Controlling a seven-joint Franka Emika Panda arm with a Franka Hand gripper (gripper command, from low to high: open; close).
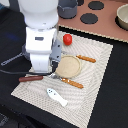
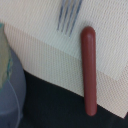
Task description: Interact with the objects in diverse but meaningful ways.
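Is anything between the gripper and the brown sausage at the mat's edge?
Nothing visible. In the wrist view the brown sausage lies uncovered, partly off the placemat. A blurred grey shape sits apart from it. The gripper's fingertips are not clearly shown.

Brown sausage [image 2: 89,70] across mat edge [image 2: 60,75]
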